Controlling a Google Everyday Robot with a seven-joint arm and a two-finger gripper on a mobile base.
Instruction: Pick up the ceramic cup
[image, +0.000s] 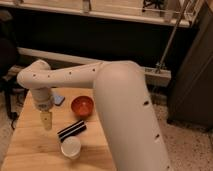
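Observation:
The ceramic cup (71, 147) is a small white round cup standing upright on the wooden table (30, 147), near its front edge. My gripper (47, 121) hangs from the white arm (75, 75) over the left half of the table, above and to the left of the cup, and apart from it. Its yellowish fingers point down at the tabletop. The wide red-orange bowl (82, 105) sits behind the cup, to the right of the gripper.
A black striped flat object (71, 130) lies between the bowl and the cup. A blue item (58, 99) lies behind the gripper. My big white arm covers the table's right side. A dark chair (7, 60) stands at the left, a metal frame behind.

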